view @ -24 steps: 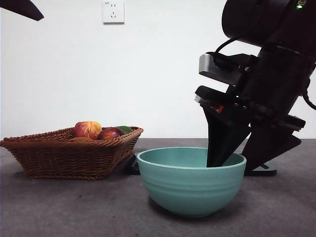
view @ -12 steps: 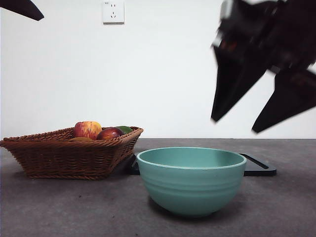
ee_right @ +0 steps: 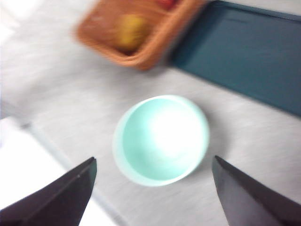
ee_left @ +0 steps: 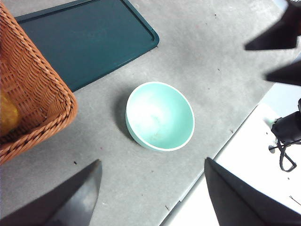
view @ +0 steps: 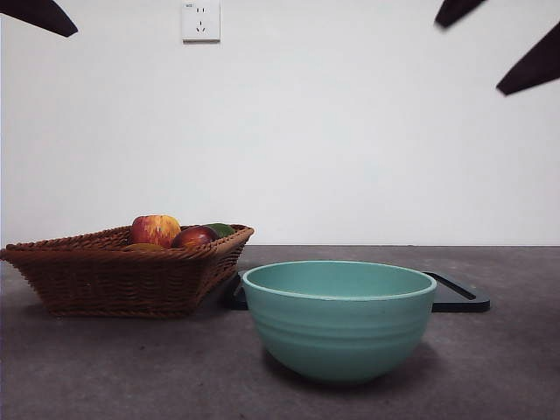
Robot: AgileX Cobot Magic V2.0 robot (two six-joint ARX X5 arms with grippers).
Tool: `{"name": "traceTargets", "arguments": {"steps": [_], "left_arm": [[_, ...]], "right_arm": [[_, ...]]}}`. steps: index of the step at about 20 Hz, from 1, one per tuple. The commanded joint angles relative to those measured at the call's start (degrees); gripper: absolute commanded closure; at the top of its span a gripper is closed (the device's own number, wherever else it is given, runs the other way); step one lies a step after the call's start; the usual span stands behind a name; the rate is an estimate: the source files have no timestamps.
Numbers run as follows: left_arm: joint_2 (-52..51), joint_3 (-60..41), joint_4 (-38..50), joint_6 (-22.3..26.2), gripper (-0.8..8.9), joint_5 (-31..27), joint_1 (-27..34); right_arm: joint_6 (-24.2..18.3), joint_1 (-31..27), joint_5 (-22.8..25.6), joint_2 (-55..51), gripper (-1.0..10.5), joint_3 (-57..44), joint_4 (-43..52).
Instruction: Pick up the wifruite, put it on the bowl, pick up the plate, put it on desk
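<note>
The mint-green bowl [view: 339,319] stands on the desk [view: 131,367], and its inside [ee_left: 160,115] looks bare from above. The wifruite is not in plain view. Behind the bowl a dark green flat plate [view: 459,297] [ee_left: 84,37] lies on the desk. High above the bowl, my right gripper [view: 472,54] [ee_right: 153,160] is open with nothing between its jaws; its tips also show in the left wrist view [ee_left: 277,52]. My left gripper [ee_left: 153,162] waits open and high, seen as a black tip [view: 35,13] at the top left corner.
A wicker basket [view: 114,280] stands left of the bowl and holds a red-yellow apple [view: 156,229], a dark red fruit [view: 194,236] and a yellowish oval fruit [ee_left: 5,115]. The desk's edge [ee_left: 221,146] runs close to the bowl.
My right gripper has risen from inside the bowl to the top right of the front view, open and with nothing in it. The bowl and basket have not moved.
</note>
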Motion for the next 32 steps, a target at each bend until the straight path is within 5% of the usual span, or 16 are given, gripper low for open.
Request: {"name": "traceTargets", "arguments": {"steps": [1, 7, 9, 12, 13, 15, 32], "left_arm": [[0.33, 0.66, 0.61, 0.72, 4.70, 0.20, -0.33], [0.31, 0.66, 0.07, 0.70, 4.72, 0.20, -0.33], [0.31, 0.66, 0.11, 0.70, 5.48, 0.20, -0.33], [0.33, 0.66, 0.37, 0.70, 6.88, 0.20, -0.33], [0.31, 0.66, 0.61, 0.70, 7.51, 0.20, -0.33], [0.33, 0.66, 0.94, 0.70, 8.06, 0.20, -0.33], [0.31, 0.66, 0.92, 0.70, 8.06, 0.20, -0.33]], "right_arm": [[0.57, 0.33, -2.05, -1.46, 5.6, 0.70, -3.04], [0.11, 0.33, -2.38, -2.60, 5.6, 0.70, -5.97], [0.13, 0.33, -2.40, -2.29, 5.9, 0.70, -6.01], [0.11, 0.33, -2.36, -2.27, 8.0, 0.70, -5.97], [0.02, 0.33, -2.34, -2.27, 9.6, 0.70, -5.75], [-0.39, 0.33, -2.29, -2.27, 9.3, 0.70, -5.05], [-0.50, 0.33, -0.81, -2.29, 9.3, 0.70, 13.33]]}}
